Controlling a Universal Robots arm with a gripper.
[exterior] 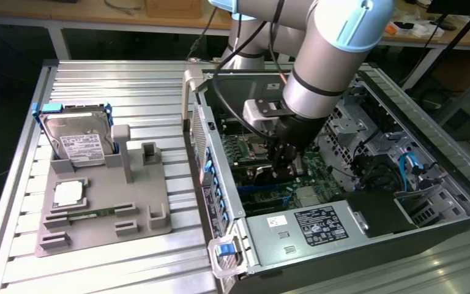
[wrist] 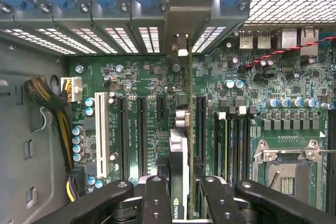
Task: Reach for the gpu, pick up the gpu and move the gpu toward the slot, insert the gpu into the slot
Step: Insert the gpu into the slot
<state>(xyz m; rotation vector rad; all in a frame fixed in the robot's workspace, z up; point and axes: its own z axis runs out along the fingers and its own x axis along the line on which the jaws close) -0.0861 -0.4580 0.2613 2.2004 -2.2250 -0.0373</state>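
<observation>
The exterior view looks down at an angle from above and well back, taking in the open computer case point(exterior: 341, 184) at right of frame and a grey tray point(exterior: 104, 208) at left; the wrist view sits close inside the case, facing straight onto the green motherboard point(wrist: 131, 77); both views share that motherboard.

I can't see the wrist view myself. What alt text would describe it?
The gripper holds the gpu edge-on over the green motherboard inside an open computer case, its bracket end near the case's rear slot openings. Dark expansion slots run parallel on either side of the card, with a white slot further off and the silver processor socket nearby.
</observation>
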